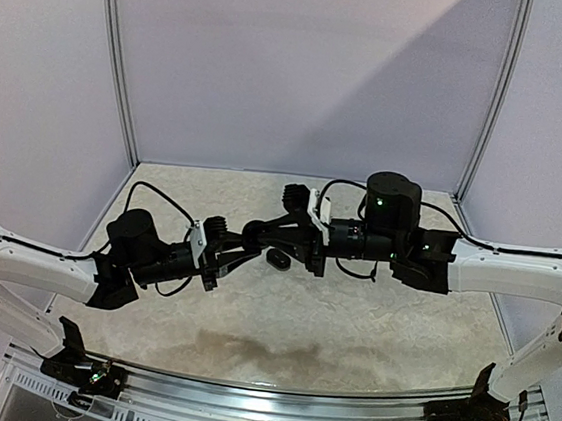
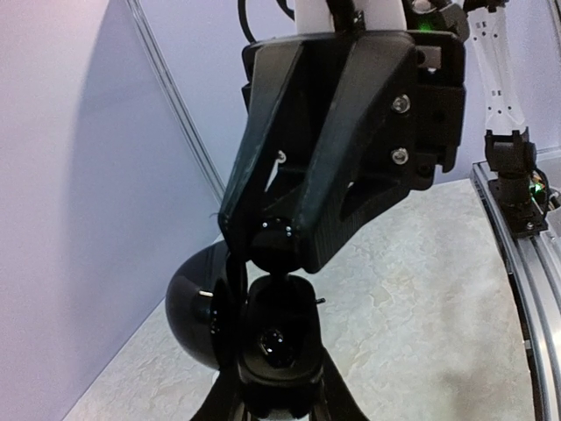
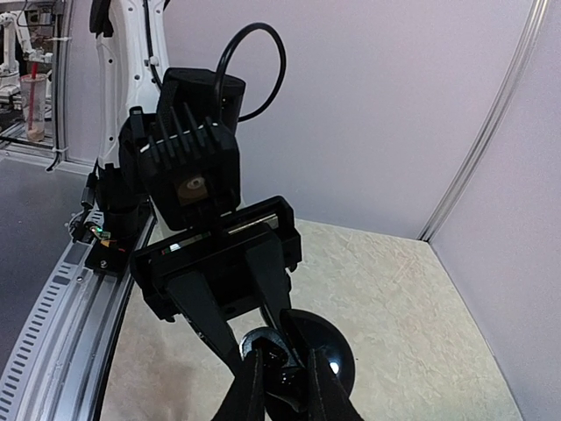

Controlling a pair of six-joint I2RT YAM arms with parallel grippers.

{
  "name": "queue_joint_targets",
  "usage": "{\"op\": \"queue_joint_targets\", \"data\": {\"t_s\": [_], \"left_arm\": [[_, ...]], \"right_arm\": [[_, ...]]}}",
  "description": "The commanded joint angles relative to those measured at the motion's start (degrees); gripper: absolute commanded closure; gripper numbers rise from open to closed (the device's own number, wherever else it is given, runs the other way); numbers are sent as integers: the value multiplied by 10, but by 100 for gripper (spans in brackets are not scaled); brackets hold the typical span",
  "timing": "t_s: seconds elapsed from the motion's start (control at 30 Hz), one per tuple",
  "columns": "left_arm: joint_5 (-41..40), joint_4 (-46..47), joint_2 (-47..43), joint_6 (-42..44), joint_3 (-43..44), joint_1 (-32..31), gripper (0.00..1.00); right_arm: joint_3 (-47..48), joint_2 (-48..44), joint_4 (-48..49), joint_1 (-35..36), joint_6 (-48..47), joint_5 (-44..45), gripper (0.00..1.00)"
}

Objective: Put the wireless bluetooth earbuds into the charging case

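Two arms meet in mid-air above the mottled counter (image 1: 349,328). The left arm (image 1: 33,270) reaches in from its own side, and the left jaws are clamped tight on a glossy black charging case (image 2: 276,351), held clear of the counter with its rounded lid (image 2: 195,307) swung open to one side. The right arm (image 1: 515,275) comes across from the opposite side. The right jaws stand almost together, only a narrow gap between them, their tips right at the open mouth of the case. Something small and dark sits at those tips, but black on black it cannot be told whether it is one of the wireless bluetooth earbuds or part of the case, nor whether the jaws grip it — no earbud can be picked out for certain in any view
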Motion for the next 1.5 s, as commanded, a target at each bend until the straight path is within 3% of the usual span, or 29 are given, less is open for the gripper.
{"op": "queue_joint_targets", "data": {"t_s": [0.0,0.27,1.47], "left_arm": [[18,40,-6,-6,16,-13,100],[33,31,-10,-51,15,-13,100],[37,27,-8,-38,18,-13,100]], "right_arm": [[9,17,-26,-7,10,45,90],[10,11,-24,-8,-11,69,94],[23,-2,-59,-21,-60,77,97]]}}
